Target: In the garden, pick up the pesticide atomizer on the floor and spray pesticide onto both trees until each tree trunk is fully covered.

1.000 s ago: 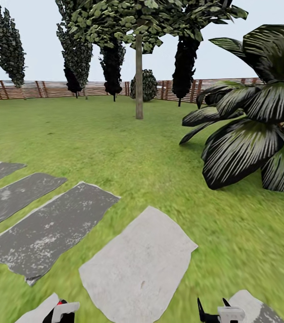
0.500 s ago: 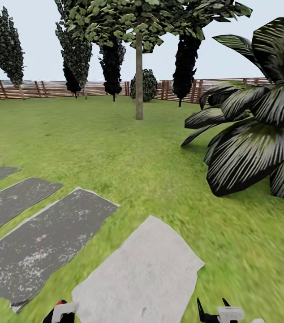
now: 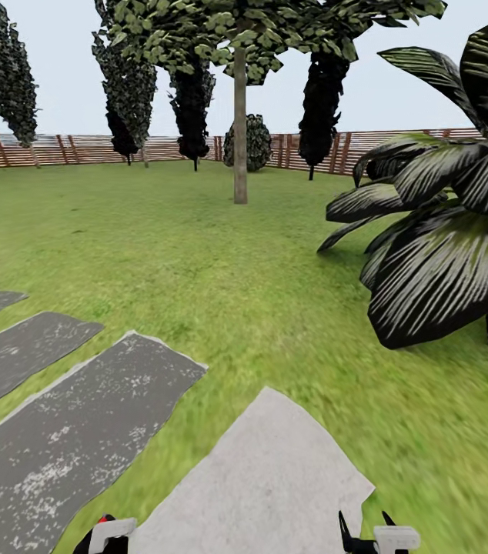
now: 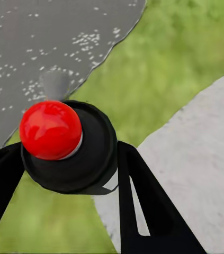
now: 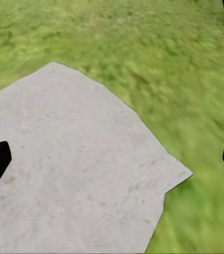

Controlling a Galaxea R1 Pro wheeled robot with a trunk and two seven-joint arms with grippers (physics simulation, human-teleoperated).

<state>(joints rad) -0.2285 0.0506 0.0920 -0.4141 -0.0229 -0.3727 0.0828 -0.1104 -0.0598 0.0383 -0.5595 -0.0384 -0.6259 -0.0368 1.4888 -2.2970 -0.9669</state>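
Note:
The pesticide atomizer (image 4: 64, 143) shows in the left wrist view as a black round cap with a red knob, and my left gripper (image 4: 69, 159) is shut on it, one black finger on each side. In the head view that left gripper (image 3: 104, 535) peeks in at the lower edge with a bit of red on it. My right gripper (image 3: 369, 538) is beside it, and in its own wrist view the right gripper (image 5: 113, 161) is open over a pale stone with nothing between its fingers. One tree with a pale bare tree trunk (image 3: 239, 131) stands far ahead on the garden lawn (image 3: 198, 254).
A low plant with big dark striped leaves (image 3: 444, 231) crowds the right side. Dark grey stepping stones (image 3: 67, 438) and a pale one (image 3: 267, 485) lie just ahead. A brown slat fence (image 3: 59, 150), dark conifers (image 3: 190, 100) and a round bush (image 3: 257, 142) line the back.
The whole head view has shifted: the stepping stones slide toward the lower edge and the leafy plant toward the right, so the camera has moved forward. Both grippers keep their places.

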